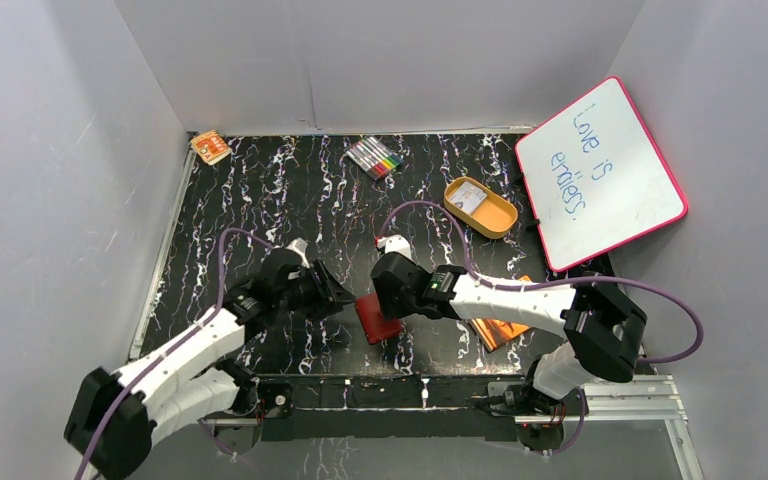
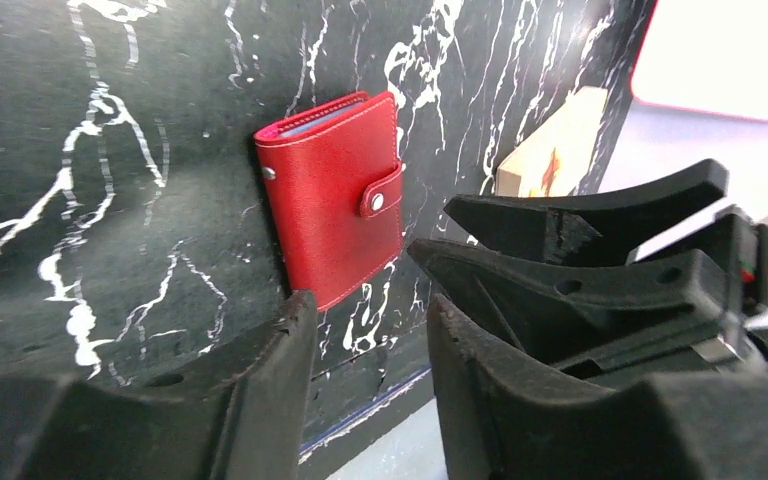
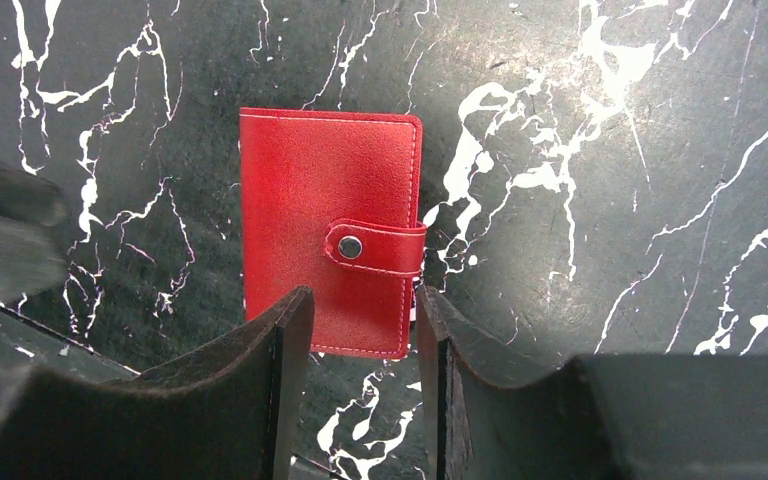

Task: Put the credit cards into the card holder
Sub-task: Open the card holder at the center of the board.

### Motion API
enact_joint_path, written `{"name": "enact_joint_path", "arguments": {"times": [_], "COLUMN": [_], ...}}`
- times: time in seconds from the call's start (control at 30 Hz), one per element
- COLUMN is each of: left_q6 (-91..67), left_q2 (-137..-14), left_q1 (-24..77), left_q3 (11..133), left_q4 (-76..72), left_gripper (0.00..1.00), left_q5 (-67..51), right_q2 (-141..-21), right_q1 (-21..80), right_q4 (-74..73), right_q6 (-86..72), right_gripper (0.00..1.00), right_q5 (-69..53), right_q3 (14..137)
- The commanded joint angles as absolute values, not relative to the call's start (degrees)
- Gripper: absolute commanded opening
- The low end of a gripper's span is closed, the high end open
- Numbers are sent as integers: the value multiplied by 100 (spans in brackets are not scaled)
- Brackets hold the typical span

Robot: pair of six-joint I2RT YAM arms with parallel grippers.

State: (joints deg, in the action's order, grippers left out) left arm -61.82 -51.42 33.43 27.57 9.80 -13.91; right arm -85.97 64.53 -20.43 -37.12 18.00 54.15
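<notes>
The card holder (image 1: 377, 318) is a red wallet lying flat on the black marbled table, folded and snapped closed by its tab (image 3: 375, 247). A thin light-blue edge (image 2: 315, 122), apparently of the credit cards, shows along its far side in the left wrist view. My left gripper (image 1: 343, 296) hovers just left of the wallet, open, with nothing between its fingers (image 2: 370, 300). From the right, my right gripper (image 1: 387, 298) hangs over the wallet's near edge, open and empty (image 3: 362, 295). Its black fingers (image 2: 570, 225) show in the left wrist view.
An orange booklet (image 1: 500, 328) lies under the right forearm. Further back are an orange oval tray (image 1: 480, 207) holding something whitish, a pack of markers (image 1: 375, 157), a small orange box (image 1: 210, 147) and a pink-framed whiteboard (image 1: 600, 170) leaning at the right.
</notes>
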Motion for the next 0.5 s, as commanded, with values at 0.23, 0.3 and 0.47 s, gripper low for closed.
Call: {"name": "enact_joint_path", "arguments": {"times": [0.23,0.3,0.47], "left_q6": [-6406,-6428,-6410], "left_q2": [-7106,-7300,-7748], "left_q1": [4103,4109,4113], "left_q3": [3472,3491,3561], "left_q4": [-142,-253,-327], "left_gripper": [4,0,0], "left_q5": [-1104,-1077,-1024], "right_q2": [-8503,-8486,-8516], "right_q1": [6469,6469,6477], "right_q4": [-1709,-1696,-1696], "right_q6": [-3672,-3665,-3609], "right_gripper": [48,48,47], "right_q5": [1693,1639,1522], "right_q3": [5359,5321,5313]}}
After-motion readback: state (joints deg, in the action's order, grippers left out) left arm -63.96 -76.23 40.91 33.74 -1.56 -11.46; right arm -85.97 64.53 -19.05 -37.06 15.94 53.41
